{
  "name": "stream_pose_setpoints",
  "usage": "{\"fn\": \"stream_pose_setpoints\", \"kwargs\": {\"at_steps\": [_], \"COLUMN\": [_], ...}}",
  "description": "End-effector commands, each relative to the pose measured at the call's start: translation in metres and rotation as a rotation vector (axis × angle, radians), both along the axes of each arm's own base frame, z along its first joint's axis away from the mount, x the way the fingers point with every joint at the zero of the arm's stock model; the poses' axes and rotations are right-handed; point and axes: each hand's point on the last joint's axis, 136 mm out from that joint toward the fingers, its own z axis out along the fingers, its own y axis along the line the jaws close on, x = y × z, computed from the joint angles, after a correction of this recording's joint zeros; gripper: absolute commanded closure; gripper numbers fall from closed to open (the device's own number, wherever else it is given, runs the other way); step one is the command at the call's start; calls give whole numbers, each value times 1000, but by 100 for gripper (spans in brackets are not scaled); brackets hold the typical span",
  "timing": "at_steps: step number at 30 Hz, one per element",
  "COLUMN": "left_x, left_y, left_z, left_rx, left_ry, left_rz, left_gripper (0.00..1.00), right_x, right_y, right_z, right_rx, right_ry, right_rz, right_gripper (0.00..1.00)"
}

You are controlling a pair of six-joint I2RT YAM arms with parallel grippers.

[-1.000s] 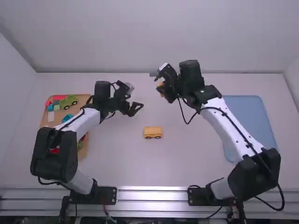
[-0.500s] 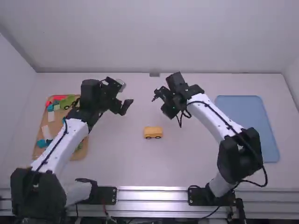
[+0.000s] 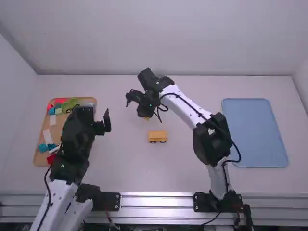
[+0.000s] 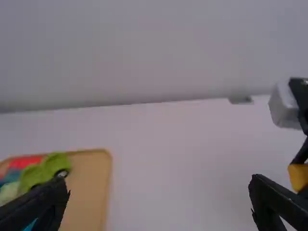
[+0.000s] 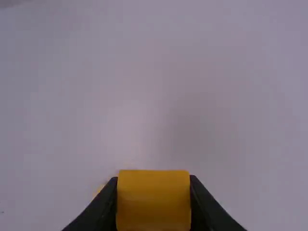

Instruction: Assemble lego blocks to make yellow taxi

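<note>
The yellow car body with black wheels (image 3: 157, 137) stands upright on the table near the middle. Behind it and slightly left, the right gripper (image 3: 146, 117) hangs above the table with a yellow bit showing at its fingers. In the right wrist view, the right gripper (image 5: 154, 185) is shut on a yellow block (image 5: 154, 204), one finger on each side. That yellow block (image 4: 299, 177) also appears at the right edge of the left wrist view. My left gripper (image 3: 105, 126) is between the wooden tray and the car body; from its wrist, the left gripper (image 4: 161, 185) stands open, nothing between its fingers.
At the left lies a wooden tray (image 3: 41, 155) of loose blocks, with a green car (image 3: 70, 104) at its back and the left arm over its right side. A blue tray (image 3: 255, 132) lies at the right. A wall rises behind the table.
The left arm has drawn back toward its base, its gripper moving left and nearer the camera. The right gripper has swung left and down toward the table, carrying the yellow block. The car body stayed put.
</note>
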Motion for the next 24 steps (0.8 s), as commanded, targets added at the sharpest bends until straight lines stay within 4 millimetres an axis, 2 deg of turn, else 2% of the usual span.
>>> {"fn": "stream_pose_setpoints", "kwargs": {"at_steps": [1, 4, 5, 8, 12, 20, 24], "left_x": [-30, -59, -63, -81, -81, -79, -79], "left_y": [39, 55, 57, 70, 71, 70, 70], "left_z": [21, 26, 26, 25, 17, 7, 7], "left_rx": [-96, -104, -108, -135, -129, -122, -121], "left_ry": [-113, -150, -153, -182, -170, -149, -148], "left_rz": [245, 332, 339, 418, 425, 425, 422], "left_gripper": [1, 1, 1, 1, 1, 1, 1], "right_x": [-9, -18, -19, -32, -46, -58, -60], "right_y": [24, 38, 40, 51, 54, 56, 49], "right_z": [-16, -34, -37, -62, -81, -110, -137], "right_rx": [-13, -79, -87, -162, -225, -319, -393], "right_ry": [20, 30, 31, 45, 60, 58, 62], "right_rz": [101, 136, 141, 178, 207, 194, 182], "right_gripper": [89, 89, 89, 89, 89, 89, 91]}}
